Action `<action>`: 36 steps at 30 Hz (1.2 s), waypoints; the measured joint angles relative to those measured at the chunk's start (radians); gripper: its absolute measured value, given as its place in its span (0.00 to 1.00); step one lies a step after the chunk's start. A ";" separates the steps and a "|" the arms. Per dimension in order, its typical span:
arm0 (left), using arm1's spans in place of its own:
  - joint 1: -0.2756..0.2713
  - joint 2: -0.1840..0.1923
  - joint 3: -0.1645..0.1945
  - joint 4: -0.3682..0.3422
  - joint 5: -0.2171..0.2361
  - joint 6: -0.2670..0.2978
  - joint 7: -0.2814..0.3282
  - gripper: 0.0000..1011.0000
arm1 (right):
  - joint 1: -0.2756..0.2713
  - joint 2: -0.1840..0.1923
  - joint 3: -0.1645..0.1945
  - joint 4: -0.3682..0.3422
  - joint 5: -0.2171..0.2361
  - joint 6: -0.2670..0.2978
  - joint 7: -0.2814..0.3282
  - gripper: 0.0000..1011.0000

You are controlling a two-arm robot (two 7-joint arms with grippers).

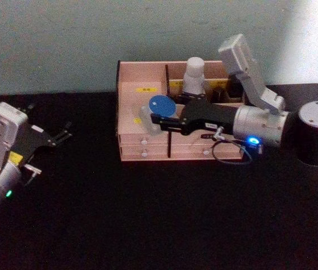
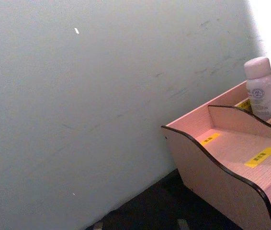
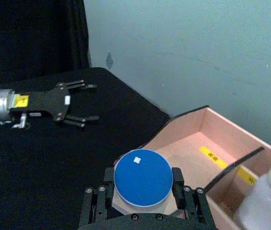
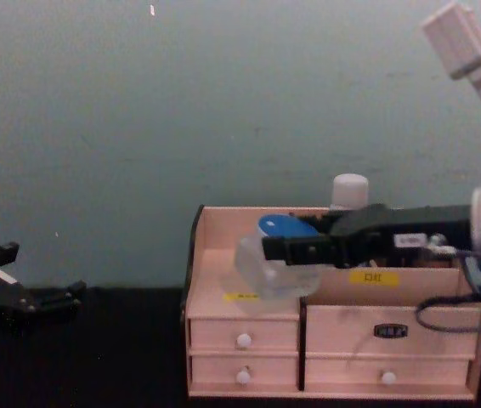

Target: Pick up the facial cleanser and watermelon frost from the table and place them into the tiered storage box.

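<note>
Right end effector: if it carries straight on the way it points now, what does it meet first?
Probably the left side wall of the tiered storage box: the right end effector, shut on the watermelon frost, points across the left compartment toward it. Depth is unclear; it may pass above.

The tiered storage box (image 1: 142, 152) stands at 12 o'clock on the black surface (image 1: 148, 219), drawers facing the robot. The right hand (image 1: 154, 120) reaches in from 3 o'clock, its fingers closed on the watermelon frost (image 1: 162, 106). The jar is tilted, its blue lid showing, over the shallow front tray at the box's 9 o'clock end. I cannot tell whether it touches the tray. The facial cleanser (image 1: 194, 76) stands upright in a rear compartment, just behind the arm. The left hand (image 1: 63, 134) hangs at 9 o'clock, fingers spread, well apart from the box.
</note>
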 joint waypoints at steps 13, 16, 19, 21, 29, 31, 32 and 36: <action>0.000 0.000 0.000 0.000 0.000 0.000 0.000 0.99 | 0.137 -0.124 -0.037 0.211 -0.058 -0.012 -0.027 0.71; 0.000 0.000 0.000 0.000 0.000 0.000 0.000 0.99 | 0.162 -0.145 -0.040 0.252 -0.071 -0.015 -0.028 0.71; 0.000 0.000 0.000 0.000 0.000 0.000 0.000 0.99 | 0.178 -0.160 -0.043 0.278 -0.082 -0.020 -0.027 0.71; 0.000 0.000 0.000 0.000 0.000 0.000 0.000 0.99 | 0.191 -0.171 -0.045 0.302 -0.094 -0.025 -0.026 0.71; 0.000 0.000 0.000 0.000 0.000 0.000 0.000 0.99 | 0.215 -0.201 -0.049 0.359 -0.123 -0.030 -0.015 0.71; 0.000 0.000 0.000 0.000 0.000 0.000 0.000 0.99 | 0.216 -0.203 -0.049 0.363 -0.126 -0.029 -0.014 0.71; 0.000 0.000 0.000 0.000 0.000 0.000 0.000 0.99 | 0.219 -0.207 -0.049 0.371 -0.131 -0.028 -0.014 0.71; 0.000 0.000 0.000 0.000 0.000 0.000 0.000 0.99 | 0.226 -0.218 -0.049 0.391 -0.142 -0.022 -0.012 0.71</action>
